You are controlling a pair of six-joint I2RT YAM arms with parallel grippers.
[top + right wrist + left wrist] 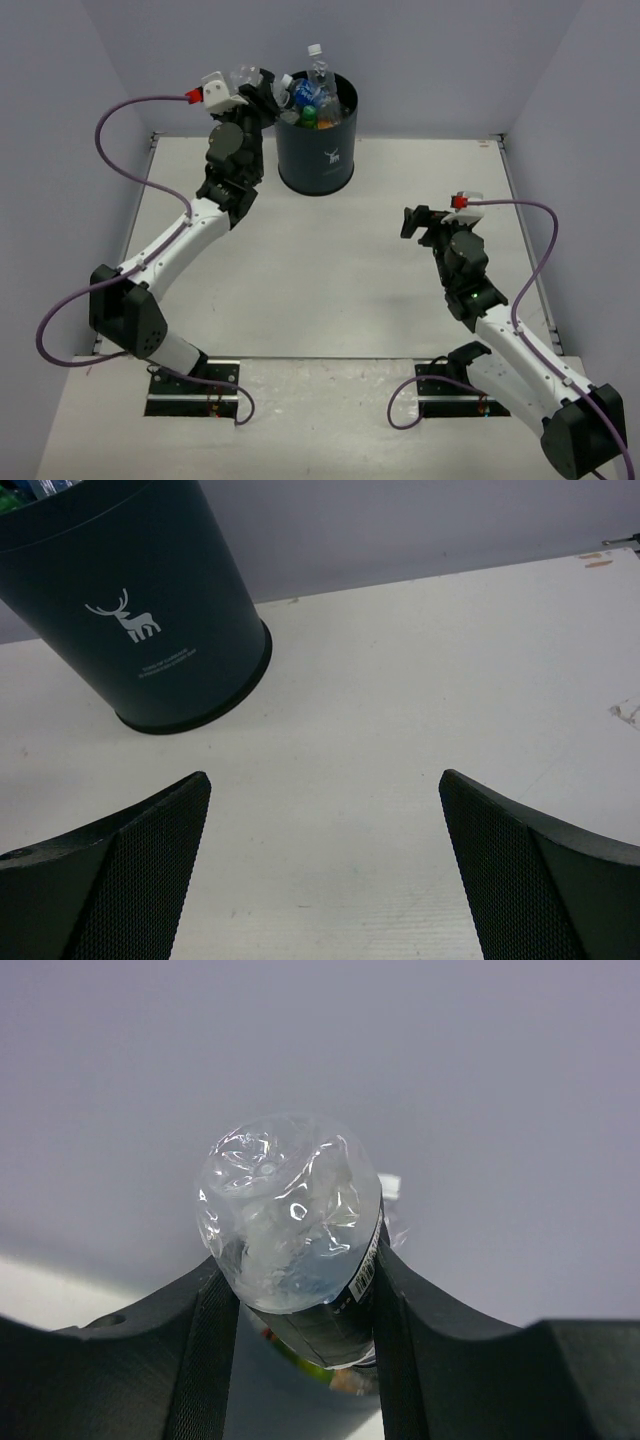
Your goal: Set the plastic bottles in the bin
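Left jaws pinch a crumpled clear bottle (288,1222) between them, at upper centre of the top view just left of the bin (318,160) rim, other bottles (312,95) inside; right jaws spread wide above the surface (380,730), mid-right.

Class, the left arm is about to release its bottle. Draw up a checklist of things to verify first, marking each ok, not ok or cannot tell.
1. Grip: the left gripper is shut on the clear bottle: ok.
2. Position: the clear bottle is over the opening of the bin: not ok; in the top view it sits left of the rim.
3. Room in the bin: cannot tell; bottles are piled to the rim and a tall bottle pokes above it.
4. The bin stands upright: ok.
5. The right gripper is open, empty and away from the bin: ok.
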